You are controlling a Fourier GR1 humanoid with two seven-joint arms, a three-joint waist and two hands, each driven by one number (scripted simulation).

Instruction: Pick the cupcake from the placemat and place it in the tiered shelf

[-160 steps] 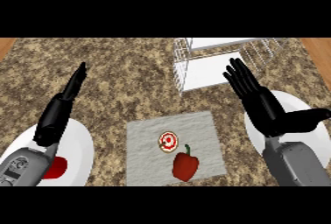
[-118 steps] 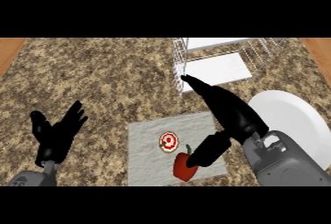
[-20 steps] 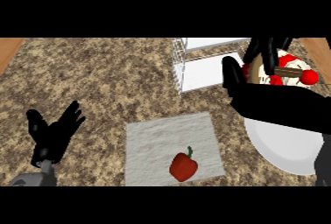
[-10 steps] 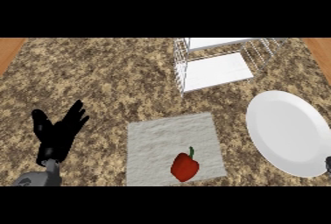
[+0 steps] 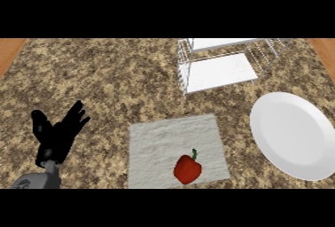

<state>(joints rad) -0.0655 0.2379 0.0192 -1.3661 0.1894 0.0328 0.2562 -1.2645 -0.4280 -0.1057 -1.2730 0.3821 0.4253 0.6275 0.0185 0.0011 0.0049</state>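
Since the earlier frame a second before, the right arm with the cupcake had left the view, and the far right of the scene lay uncovered; half a second before, the layout already matched this one. Nothing else had shifted.

At the near left, the left robot hand stood over the speckled brown granite surface, fingers up and spread apart, holding nothing, at rest near the lower edge. Its grey forearm showed just below it.

Right of that robot hand lay the pale grey square cloth placemat, flat on the surface and a little skewed. On its near right part rested a red bell pepper with a green stem, stem pointing away from the robot. No cupcake sat on the placemat.

Farther away and to the right stood the white wire tiered shelf, its white lower tray tilted in the view and an upper tray cut off by the far edge. Whether the cupcake sat in it could not be told; it showed on neither visible tray.

At the right edge lay a large round white plate, bare, well apart from the placemat and nearer than the shelf.

The right robot hand was out of view.
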